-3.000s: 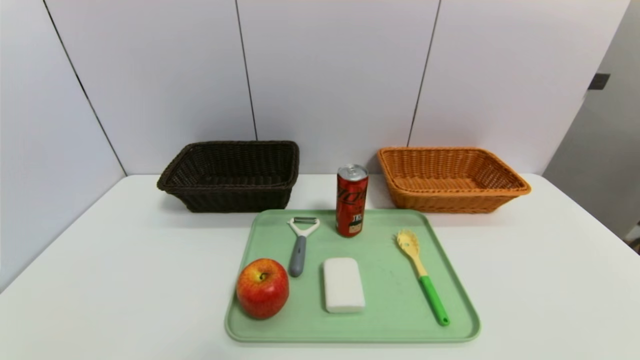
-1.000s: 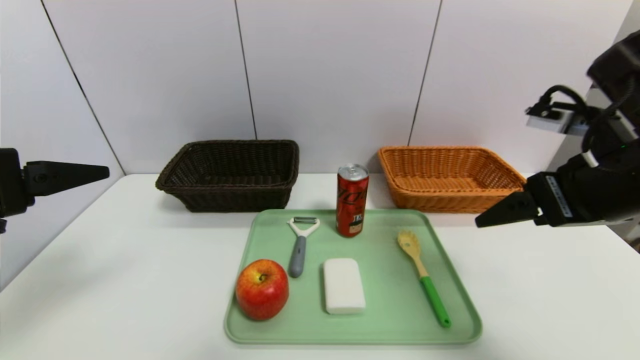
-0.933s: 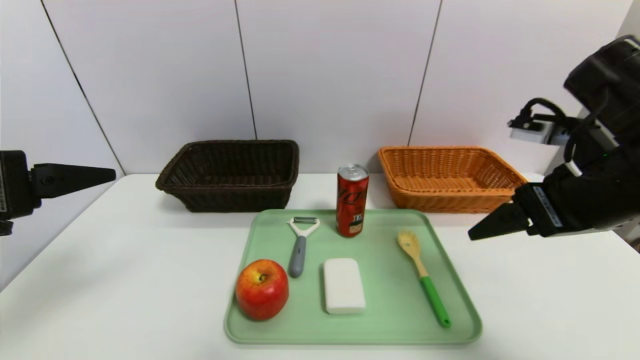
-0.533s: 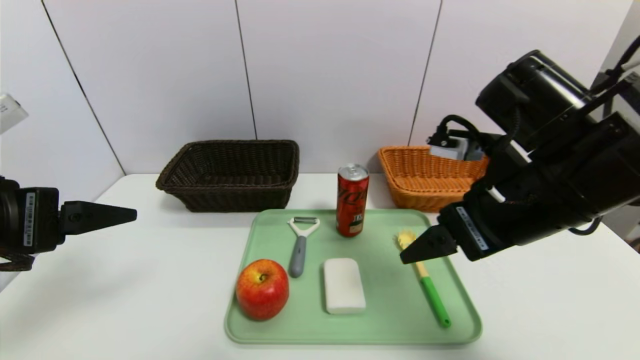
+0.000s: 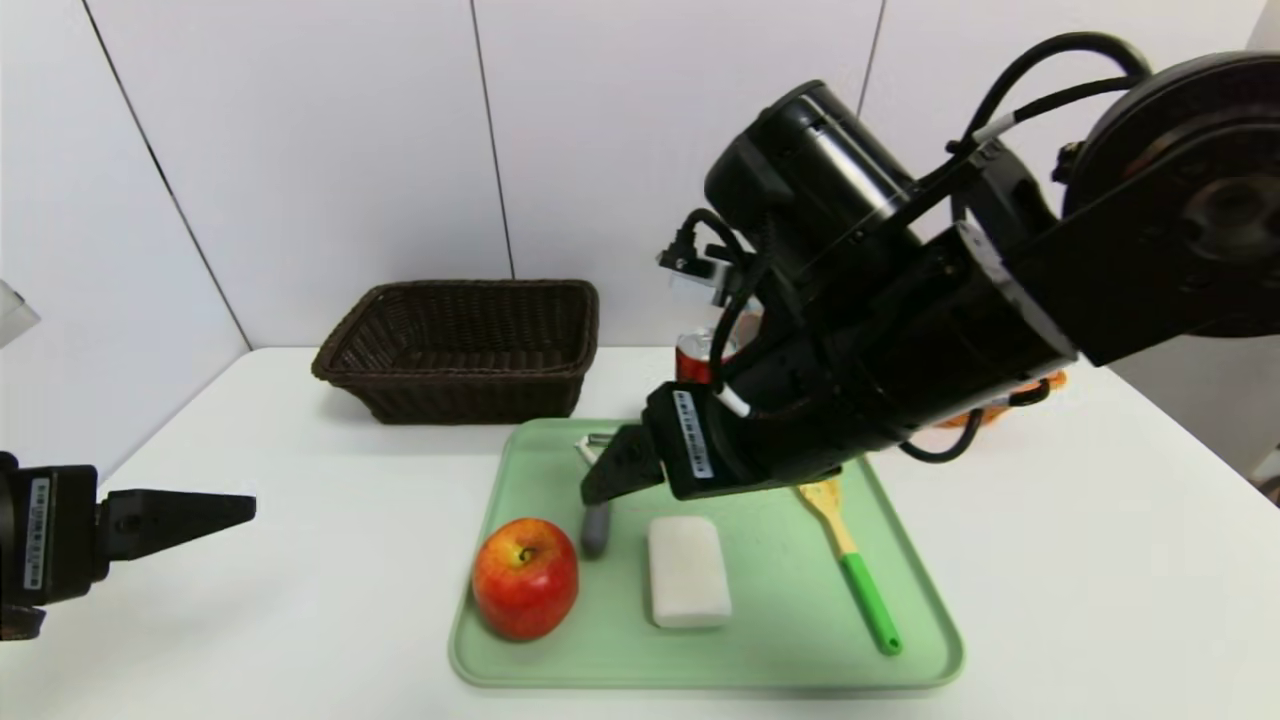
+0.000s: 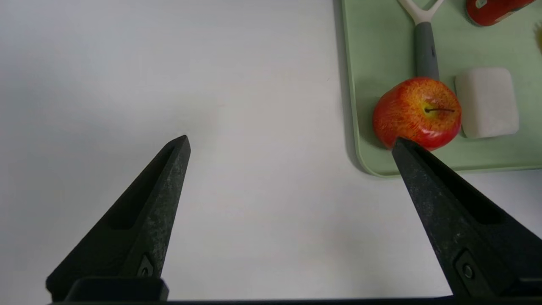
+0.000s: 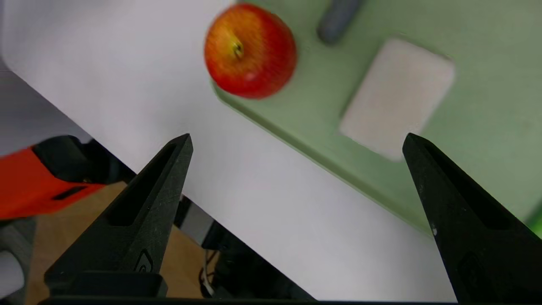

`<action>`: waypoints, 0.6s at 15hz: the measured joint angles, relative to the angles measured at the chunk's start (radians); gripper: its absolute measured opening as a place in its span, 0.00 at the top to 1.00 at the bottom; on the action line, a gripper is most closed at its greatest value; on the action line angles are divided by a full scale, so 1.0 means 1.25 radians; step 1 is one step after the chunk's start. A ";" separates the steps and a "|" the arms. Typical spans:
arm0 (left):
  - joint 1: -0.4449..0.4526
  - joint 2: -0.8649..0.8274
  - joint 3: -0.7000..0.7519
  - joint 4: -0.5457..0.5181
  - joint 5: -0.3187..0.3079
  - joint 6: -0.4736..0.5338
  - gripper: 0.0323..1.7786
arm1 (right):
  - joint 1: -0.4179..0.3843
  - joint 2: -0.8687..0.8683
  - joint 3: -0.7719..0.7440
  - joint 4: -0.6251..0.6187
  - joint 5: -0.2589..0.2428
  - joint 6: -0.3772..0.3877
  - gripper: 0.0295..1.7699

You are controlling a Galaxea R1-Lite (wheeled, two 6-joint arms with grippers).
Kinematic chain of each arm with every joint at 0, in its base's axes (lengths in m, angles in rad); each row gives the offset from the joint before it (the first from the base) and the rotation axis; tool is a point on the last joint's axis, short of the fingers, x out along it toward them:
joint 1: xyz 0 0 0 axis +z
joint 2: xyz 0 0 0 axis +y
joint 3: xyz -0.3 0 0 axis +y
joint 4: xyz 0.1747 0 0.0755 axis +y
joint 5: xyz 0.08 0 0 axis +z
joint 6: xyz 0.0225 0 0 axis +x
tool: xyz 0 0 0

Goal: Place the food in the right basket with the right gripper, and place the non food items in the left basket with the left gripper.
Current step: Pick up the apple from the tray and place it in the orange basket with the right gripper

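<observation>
White table, grey panel wall behind. Nothing sorted yet — apple, can, peeler, soap bar and spaghetti spoon all on green tray; dark left basket looks empty, right basket mostly hidden. Right gripper spread wide, empty, over tray nr peeler, aimed at apple. Left gripper released, off-tray. Apple stem-up; peeler and spoon lie front-to-back, heads toward baskets.
</observation>
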 joint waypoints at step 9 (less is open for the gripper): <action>0.001 -0.075 0.060 0.000 0.017 -0.003 0.05 | 0.106 0.114 -0.063 -0.063 -0.085 0.049 0.03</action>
